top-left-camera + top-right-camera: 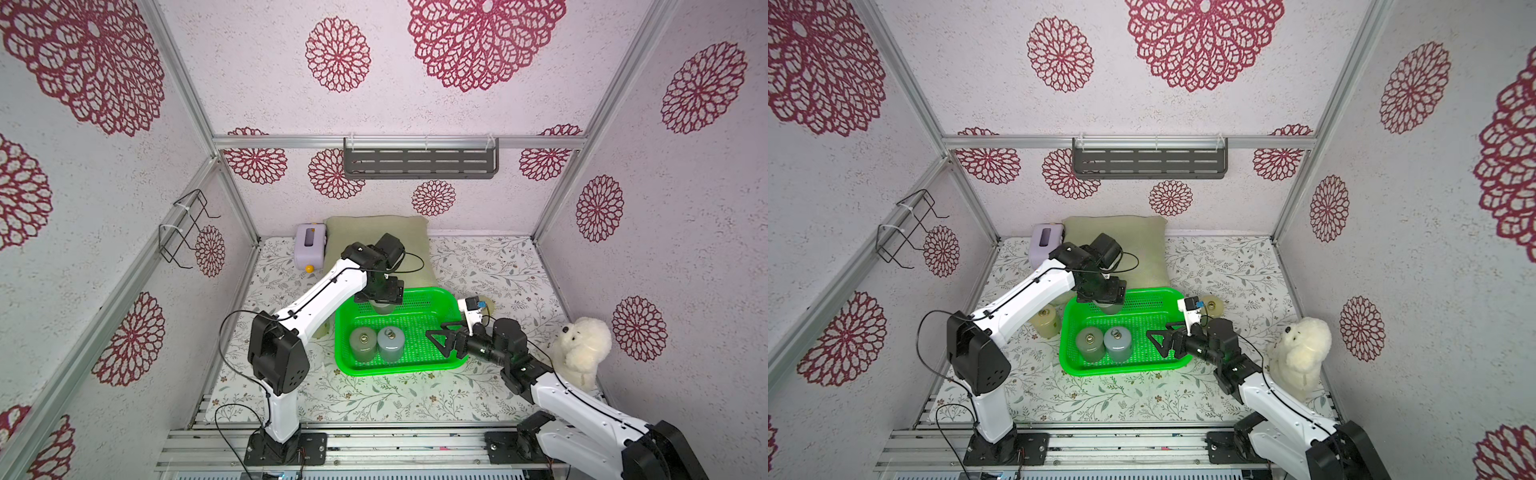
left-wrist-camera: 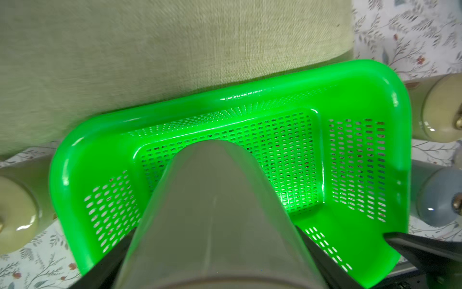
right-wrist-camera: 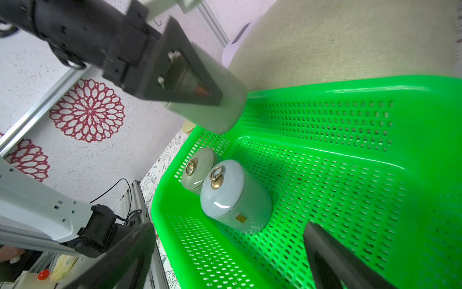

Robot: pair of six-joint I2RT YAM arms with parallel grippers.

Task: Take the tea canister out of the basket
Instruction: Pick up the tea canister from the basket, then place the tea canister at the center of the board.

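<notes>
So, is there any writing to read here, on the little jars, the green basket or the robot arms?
No text reads clearly in any view.
On the blue-grey canister: a small gold label, too small and blurred to read.
On the grey-green canister held by the left gripper: a small brownish label seen through the gripper finger, too blurred to read.
On the green basket: no writing.

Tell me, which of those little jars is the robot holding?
The grey-green canister in the left gripper, hanging above the basket; the two canisters inside stand free on its floor.
</notes>
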